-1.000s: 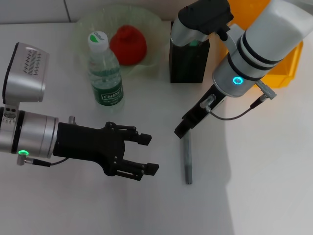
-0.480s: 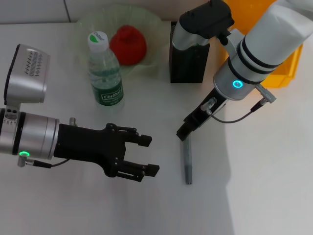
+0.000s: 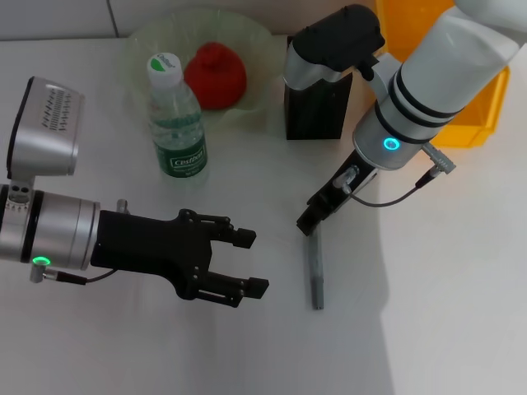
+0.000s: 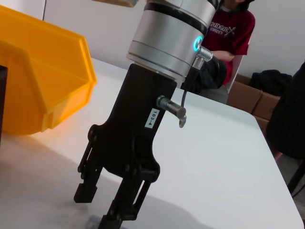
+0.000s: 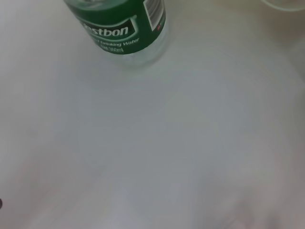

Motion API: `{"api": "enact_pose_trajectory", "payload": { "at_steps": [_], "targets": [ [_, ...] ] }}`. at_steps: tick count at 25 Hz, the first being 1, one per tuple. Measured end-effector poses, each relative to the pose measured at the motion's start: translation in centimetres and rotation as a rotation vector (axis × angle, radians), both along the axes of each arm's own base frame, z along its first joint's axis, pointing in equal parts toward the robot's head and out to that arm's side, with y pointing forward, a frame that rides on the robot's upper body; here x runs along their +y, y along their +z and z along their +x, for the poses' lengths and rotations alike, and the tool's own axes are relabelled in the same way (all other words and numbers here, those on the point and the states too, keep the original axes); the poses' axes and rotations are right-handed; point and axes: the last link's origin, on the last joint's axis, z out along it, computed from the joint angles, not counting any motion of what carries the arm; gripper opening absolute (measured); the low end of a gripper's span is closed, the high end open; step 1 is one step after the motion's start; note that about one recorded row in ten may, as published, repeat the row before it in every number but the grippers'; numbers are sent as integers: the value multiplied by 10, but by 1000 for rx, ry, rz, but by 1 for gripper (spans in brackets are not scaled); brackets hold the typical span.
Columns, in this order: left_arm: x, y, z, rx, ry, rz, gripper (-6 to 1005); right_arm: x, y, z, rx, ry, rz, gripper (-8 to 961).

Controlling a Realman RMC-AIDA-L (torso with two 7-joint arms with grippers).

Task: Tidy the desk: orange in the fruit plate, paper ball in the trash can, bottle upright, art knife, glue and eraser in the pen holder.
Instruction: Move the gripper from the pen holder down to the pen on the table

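Observation:
A grey art knife (image 3: 316,274) lies flat on the white desk (image 3: 445,313). My right gripper (image 3: 307,225) hovers open just over the knife's far end; in the left wrist view the right gripper (image 4: 97,208) has its black fingers (image 4: 86,192) apart and holds nothing. My left gripper (image 3: 249,262) hangs open and empty left of the knife. The bottle (image 3: 177,115), also in the right wrist view (image 5: 121,26), stands upright. A reddish orange (image 3: 216,74) rests in the green fruit plate (image 3: 255,49). The black pen holder (image 3: 317,111) stands behind. Paper ball, glue and eraser are out of view.
A yellow bin (image 3: 473,127), also in the left wrist view (image 4: 43,81), sits at the back right behind my right arm. The bottle stands directly in front of the plate. Bare desk stretches along the front and right of the knife.
My right arm has shifted slightly left and its gripper has settled closer over the knife's far end. The left gripper has barely moved.

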Motion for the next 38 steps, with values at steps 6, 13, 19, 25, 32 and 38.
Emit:
{"api": "enact_pose_trajectory", "payload": {
  "at_steps": [6,13,19,25,32,38],
  "targets": [
    [-1,0,-1,-1,0,-1,797,0,0,0,2,1,3,479],
    [-2,0,-3,-1,7,-1,797,1,-2,3,-5,-5,11,465],
    [-3,0,-3,-1,8,-1,797,-1,-3,2,1,-15,10,286],
    [-4,-1,-4,-2,12,-5,797,-3,-5,5,-8,-30,11,260],
    [-6,0,-6,-3,14,-6,797,-5,-5,3,5,-34,6,201],
    [-8,0,-7,-3,16,-6,797,-6,-5,3,8,-34,3,155]
  ]
}}
